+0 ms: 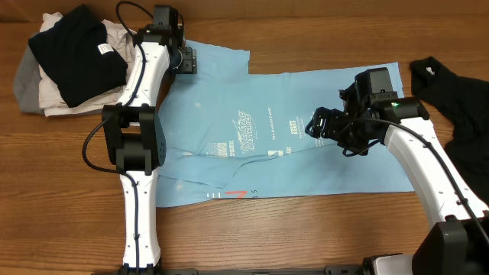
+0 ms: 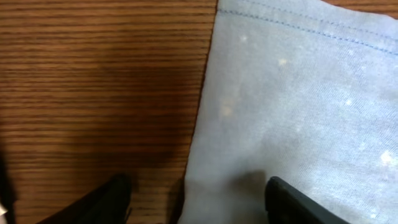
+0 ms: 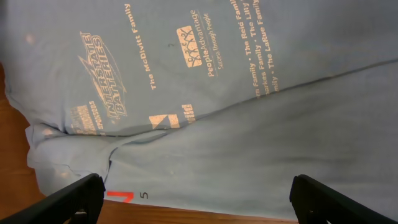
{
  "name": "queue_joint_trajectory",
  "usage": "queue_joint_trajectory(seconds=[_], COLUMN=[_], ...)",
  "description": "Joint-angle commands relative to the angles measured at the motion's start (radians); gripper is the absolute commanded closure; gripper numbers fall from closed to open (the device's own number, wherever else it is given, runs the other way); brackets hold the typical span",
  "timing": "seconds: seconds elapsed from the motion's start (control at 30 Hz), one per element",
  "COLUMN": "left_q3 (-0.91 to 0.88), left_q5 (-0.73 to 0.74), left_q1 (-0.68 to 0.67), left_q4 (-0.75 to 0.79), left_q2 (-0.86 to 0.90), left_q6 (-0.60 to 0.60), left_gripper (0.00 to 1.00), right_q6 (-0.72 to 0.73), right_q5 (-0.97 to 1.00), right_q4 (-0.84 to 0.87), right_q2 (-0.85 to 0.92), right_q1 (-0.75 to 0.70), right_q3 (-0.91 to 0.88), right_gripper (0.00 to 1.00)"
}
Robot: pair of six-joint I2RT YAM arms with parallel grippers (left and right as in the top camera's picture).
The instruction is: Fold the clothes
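The light blue T-shirt point(image 1: 306, 145) lies spread on the wooden table, with white lettering point(image 1: 244, 130) and a small red mark point(image 1: 238, 194) near its front edge. My left gripper point(image 1: 183, 59) is open over the shirt's far left corner; in the left wrist view point(image 2: 198, 199) its fingers straddle the shirt's edge point(image 2: 205, 93). My right gripper point(image 1: 327, 126) is open above the shirt's middle; its wrist view point(image 3: 198, 199) shows the lettering point(image 3: 106, 59), a diagonal fold point(image 3: 261, 99) and the red mark point(image 3: 119, 196). A black shirt point(image 1: 454, 99) lies at the right edge.
A pile of clothes point(image 1: 69, 61) sits at the far left corner, a black garment on top of white and grey ones. Bare wood table point(image 1: 290, 229) runs along the front.
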Motion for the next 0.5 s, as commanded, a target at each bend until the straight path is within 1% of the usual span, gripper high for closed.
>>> queue_joint_trajectory(seconds=[0.0,0.17,0.2,0.27,0.3,0.37,0.47], left_q3=[0.026,0.026,0.026,0.026,0.026,0.026,0.026], left_q5=[0.023,0.023,0.024,0.024,0.024,0.023,0.023], left_q1=[-0.014,-0.014,-0.014,-0.015,-0.015,-0.015,-0.015], left_q4=[0.008,0.007,0.007,0.006,0.006,0.003,0.000], left_q2=[0.025,0.025,0.025,0.025,0.026,0.026,0.026], left_q6=[0.026,0.026,0.026,0.026,0.026,0.026,0.026], left_gripper=[0.37,0.57,0.62,0.77,0.85,0.96,0.96], right_q6=[-0.003,0.009,0.021,0.027,0.027,0.027,0.027], right_q5=[0.007,0.008,0.016,0.032,0.044,0.075,0.116], right_q4=[0.005,0.019,0.021,0.023,0.026,0.034,0.060], right_q2=[0.001,0.001,0.001,0.001,0.001,0.001,0.001], right_q1=[0.003,0.003,0.003,0.003,0.003,0.003,0.003], right_q3=[-0.004,-0.004,-0.004,-0.004,-0.004,-0.004,-0.004], right_gripper=[0.00,0.00,0.00,0.00,0.00,0.00,0.00])
